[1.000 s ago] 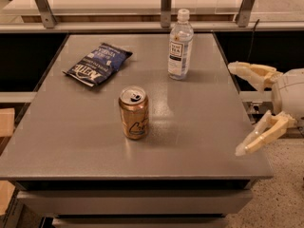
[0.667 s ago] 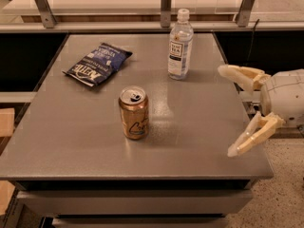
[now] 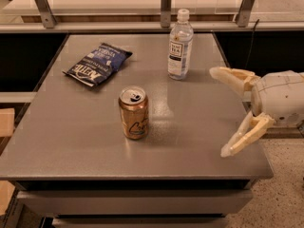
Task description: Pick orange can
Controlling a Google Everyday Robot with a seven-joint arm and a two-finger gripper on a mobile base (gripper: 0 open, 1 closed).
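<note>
Camera view: the tool, spread wide, partly cut off rightward, hangs well apart from the orange can.

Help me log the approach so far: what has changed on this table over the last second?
The cream two-finger gripper has moved left, farther in over the right side of the grey metal table, toward the golden-orange metal drink can. Its fingers are open and hold nothing. The can, the clear plastic water bottle and the dark blue chip bag stayed where they were.
</note>
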